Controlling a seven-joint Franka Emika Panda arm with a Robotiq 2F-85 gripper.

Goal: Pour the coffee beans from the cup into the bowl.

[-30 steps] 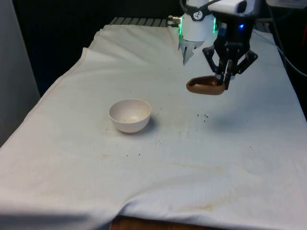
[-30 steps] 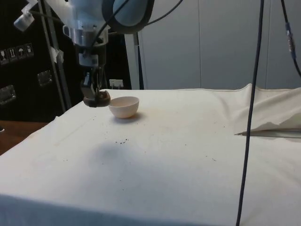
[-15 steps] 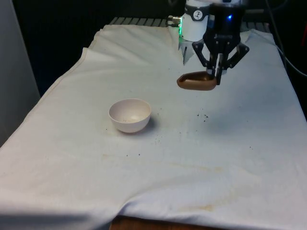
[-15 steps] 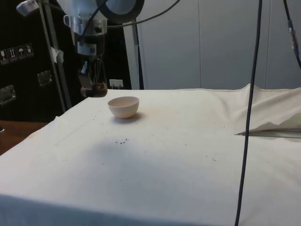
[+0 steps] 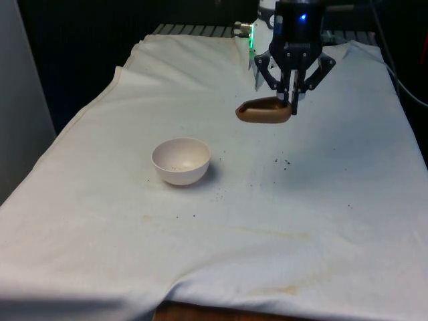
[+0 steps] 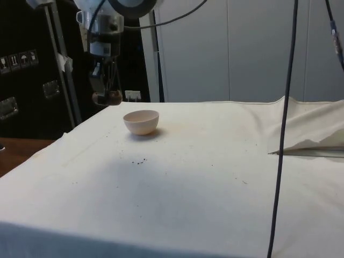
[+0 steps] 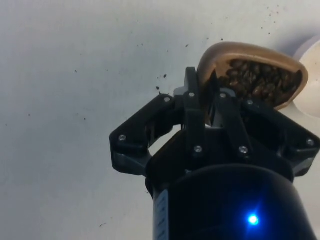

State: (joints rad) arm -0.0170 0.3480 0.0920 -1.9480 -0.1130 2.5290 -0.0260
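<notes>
My gripper (image 5: 293, 107) is shut on the rim of a brown cup (image 5: 263, 112) and holds it in the air, far above the cloth. The cup (image 7: 250, 75) is full of dark coffee beans. In the side view the cup (image 6: 106, 97) hangs nearer the camera and to the left of the bowl. A cream bowl (image 5: 181, 160) stands on the cloth towards the front view's left, farther from the camera than the cup, with a few specks inside. The bowl (image 6: 141, 121) sits upright, and an edge of it (image 7: 311, 95) peeks past the cup in the wrist view.
Stray coffee beans (image 5: 283, 161) lie scattered on the white cloth (image 5: 267, 221) between cup and bowl and in front of the bowl. A fold of cloth (image 6: 312, 134) rises at the side view's right. A black cable (image 6: 285, 123) hangs down there.
The gripper has carried the cup upward and towards the front view's left, closer to the bowl. The bowl has not moved.
</notes>
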